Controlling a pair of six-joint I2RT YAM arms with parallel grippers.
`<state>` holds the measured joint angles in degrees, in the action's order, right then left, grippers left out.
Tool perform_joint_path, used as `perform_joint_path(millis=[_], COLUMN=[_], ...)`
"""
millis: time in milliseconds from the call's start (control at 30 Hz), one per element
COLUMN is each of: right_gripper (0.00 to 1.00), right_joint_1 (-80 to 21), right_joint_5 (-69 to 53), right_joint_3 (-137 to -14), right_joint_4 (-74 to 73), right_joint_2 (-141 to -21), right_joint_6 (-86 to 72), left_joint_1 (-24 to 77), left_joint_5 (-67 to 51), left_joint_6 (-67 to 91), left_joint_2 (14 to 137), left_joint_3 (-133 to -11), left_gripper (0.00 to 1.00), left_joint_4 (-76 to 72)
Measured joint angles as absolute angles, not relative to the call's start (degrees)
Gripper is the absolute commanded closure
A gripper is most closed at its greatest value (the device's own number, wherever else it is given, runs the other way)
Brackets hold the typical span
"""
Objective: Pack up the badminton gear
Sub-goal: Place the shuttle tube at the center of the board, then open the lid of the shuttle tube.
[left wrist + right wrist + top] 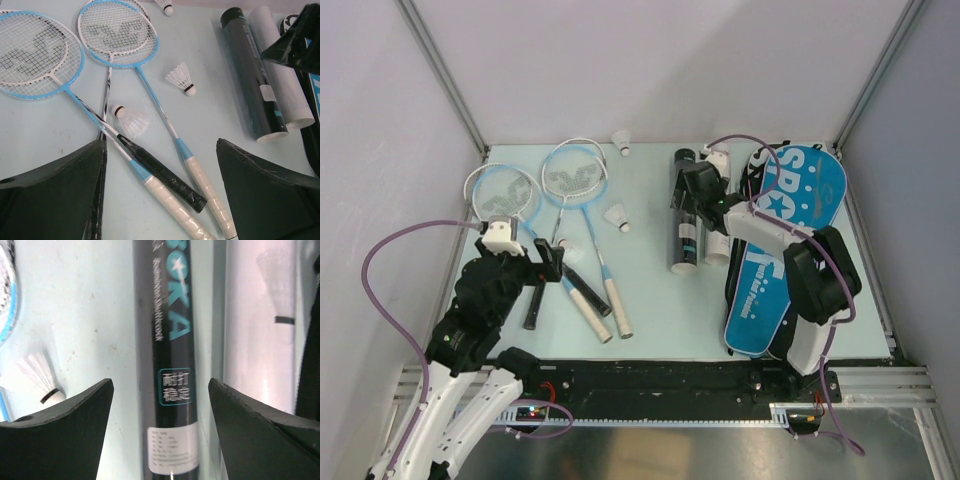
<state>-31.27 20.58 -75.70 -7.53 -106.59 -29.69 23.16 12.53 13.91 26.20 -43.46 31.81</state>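
Overhead, the pale green bench carries the badminton gear in two groups. On the left lie the slim badminton rackets with pale-blue and white oval heads, heads towards the far wall and overlapping in pairs. Their thin shafts cross on the way down to black and white wrapped handles fanned out towards the near edge. The left end effector hovers over those handles with its dark fingers spread wide, touching and holding nothing. One small white feathered shuttlecock lies on its side among the crossed shafts. A second shuttlecock sits just right of the rackets on bare bench, and a third shuttlecock rests near the far wall beyond the racket heads. Right of centre, the long black tube with teal lettering lies flat, running from far to near, with a pale whitish cylinder lying a small gap away on its right side. The right end effector is poised directly above the black tube. Its fingers stand wide open on either side of it, with bench showing in the gap on the left, so nothing is gripped. Further right lies a large blue racket bag with white lettering and black trim, lengthwise along the bench's right side, with the right arm crossing above it.
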Motion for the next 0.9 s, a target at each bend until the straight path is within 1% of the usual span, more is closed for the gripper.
perform_joint_path(millis=[133,267,400,500,733,900], right_gripper=[0.16,0.15,0.1,0.09,0.11,0.14], right_joint_1=[-30.63,-29.52,-27.51,-25.85,-22.41,-20.86], right_joint_5=[21.43,21.71,22.17,22.87,22.02,20.01], right_joint_3=[-76.66,-77.03,-77.03,-77.03,-77.06,-77.06], right_joint_4=[-8.95,-9.39,-10.11,-10.41,-11.55,-11.99], right_joint_2=[-103.31,-102.43,-102.52,-102.94,-106.72,-110.19], right_joint_6=[-28.25,-27.09,-25.63,-24.36,-23.27,-23.27], left_joint_1=[23.16,23.16,23.16,23.16,23.16,23.16], left_joint_5=[12.82,12.95,13.17,13.32,13.37,13.37], left_joint_6=[13.89,13.89,13.87,13.87,13.85,13.45], left_joint_2=[26.2,26.17,26.06,26.06,26.09,26.2], left_joint_3=[-43.46,-43.46,-43.46,-43.46,-43.46,-43.46], left_gripper=[0.0,0.0,0.0,0.0,0.0,0.0], left_joint_4=[31.81,31.81,31.81,31.83,31.83,31.81])
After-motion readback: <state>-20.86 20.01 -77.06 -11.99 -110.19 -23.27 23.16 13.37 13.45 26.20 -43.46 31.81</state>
